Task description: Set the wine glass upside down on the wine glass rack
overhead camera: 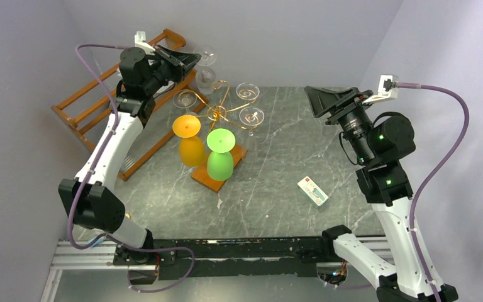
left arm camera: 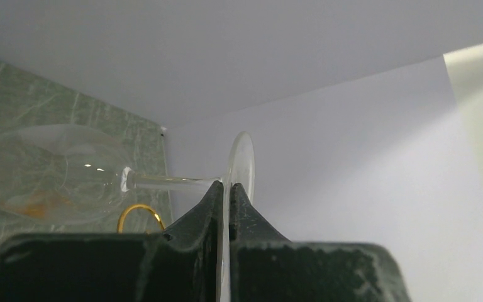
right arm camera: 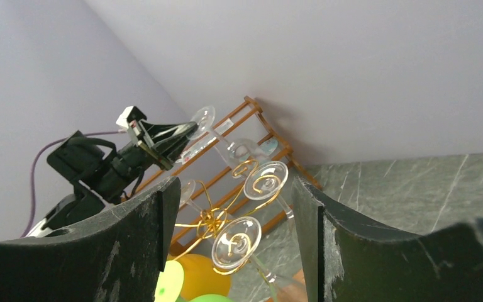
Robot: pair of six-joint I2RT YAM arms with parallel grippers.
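Observation:
My left gripper (overhead camera: 185,61) is shut on the round foot of a clear wine glass (overhead camera: 206,77), held in the air behind the rack. In the left wrist view the closed fingertips (left arm camera: 227,185) pinch the foot edge, and the glass (left arm camera: 56,176) lies sideways, stem level, bowl to the left. The wine glass rack (overhead camera: 223,106), gold scroll arms on an orange-brown base, stands mid-table. It carries three clear glasses, an orange one (overhead camera: 191,141) and a green one (overhead camera: 220,156), all upside down. My right gripper (overhead camera: 327,100) is open and empty, raised at the right; its view looks past the open fingers (right arm camera: 233,207) at the rack (right arm camera: 214,217).
A stepped wooden slatted shelf (overhead camera: 94,100) leans at the back left, beside my left arm. A small white box (overhead camera: 313,190) lies on the marble table right of the rack. Grey walls close in the back and both sides.

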